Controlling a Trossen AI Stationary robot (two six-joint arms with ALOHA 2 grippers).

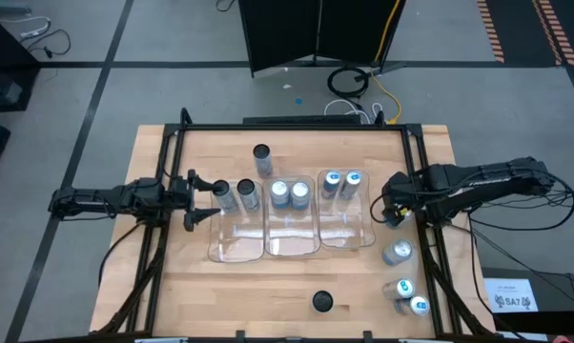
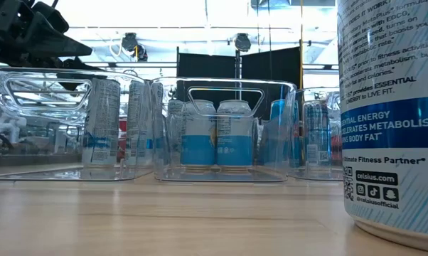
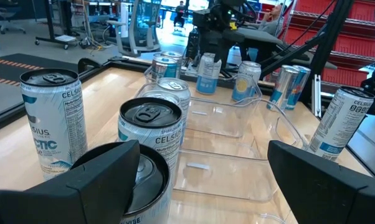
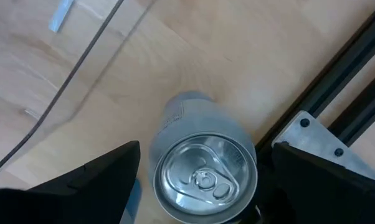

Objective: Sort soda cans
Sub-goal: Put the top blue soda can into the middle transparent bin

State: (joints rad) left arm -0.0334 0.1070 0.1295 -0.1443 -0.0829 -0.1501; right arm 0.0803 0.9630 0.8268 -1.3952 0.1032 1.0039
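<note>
Three clear trays (image 1: 292, 250) group cans by top colour | right gripper (image 4: 200, 180) open astride a silver-topped can (image 4: 203, 177) beside the right rail, lined up to grasp | left gripper (image 1: 209, 198) open beside dark-topped cans (image 1: 235, 194) in the left tray

Slim silver soda cans (image 1: 289, 194) stand upright, six in trays, others scattered around.

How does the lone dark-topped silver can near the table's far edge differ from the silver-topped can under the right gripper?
The dark-topped silver can stands alone at the far edge, away from both arms; the silver-topped can stands by the right edge rail, between the open fingers of the right gripper. The first has a dark lid, the second a plain silver one. Both stand upright on the wooden table, outside the clear plastic trays.
</note>
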